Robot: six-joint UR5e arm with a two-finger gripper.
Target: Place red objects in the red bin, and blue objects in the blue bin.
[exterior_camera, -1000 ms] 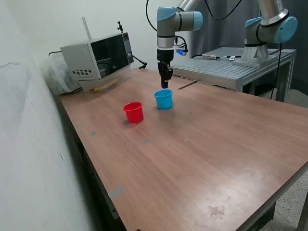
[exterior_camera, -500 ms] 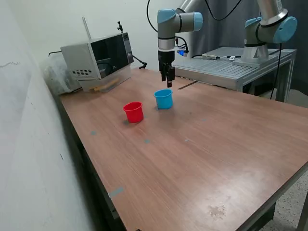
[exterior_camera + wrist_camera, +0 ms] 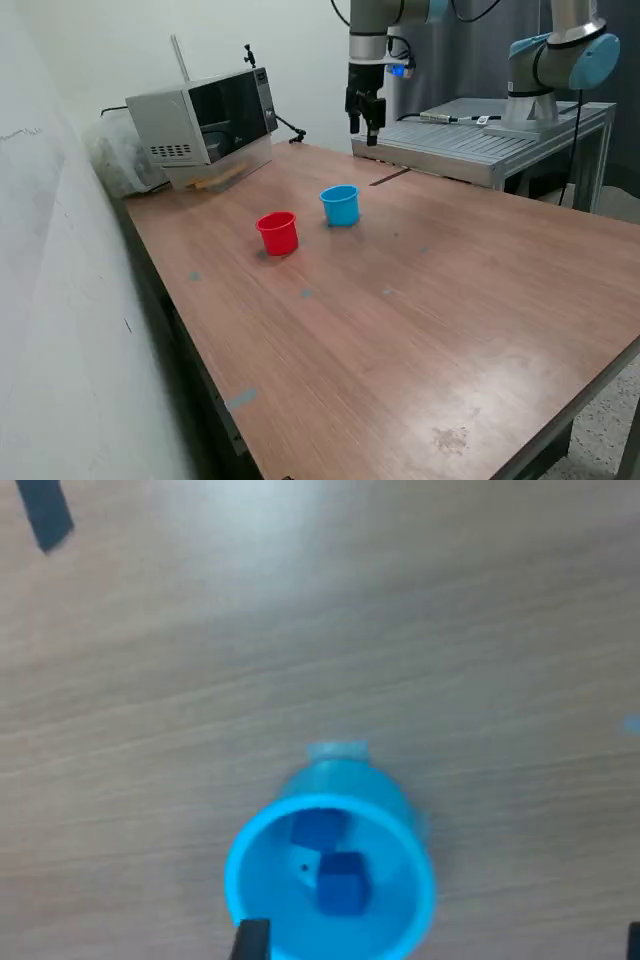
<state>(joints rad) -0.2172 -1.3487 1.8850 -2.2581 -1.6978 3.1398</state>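
Blue bin [image 3: 262, 832]: light blue; two cubes [image 3: 330, 863] inside: dark blue; red bin [image 3: 278, 233]: solid red; table [image 3: 420, 310]: reddish-brown woodgrain; microwave [image 3: 205, 118]: grey, black door.

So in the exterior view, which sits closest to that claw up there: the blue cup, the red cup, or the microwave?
From the gripper, raised over the table's far edge:
1. Blue cup, just below it.
2. Red cup and microwave, both toward the exterior view's left, too close to call.
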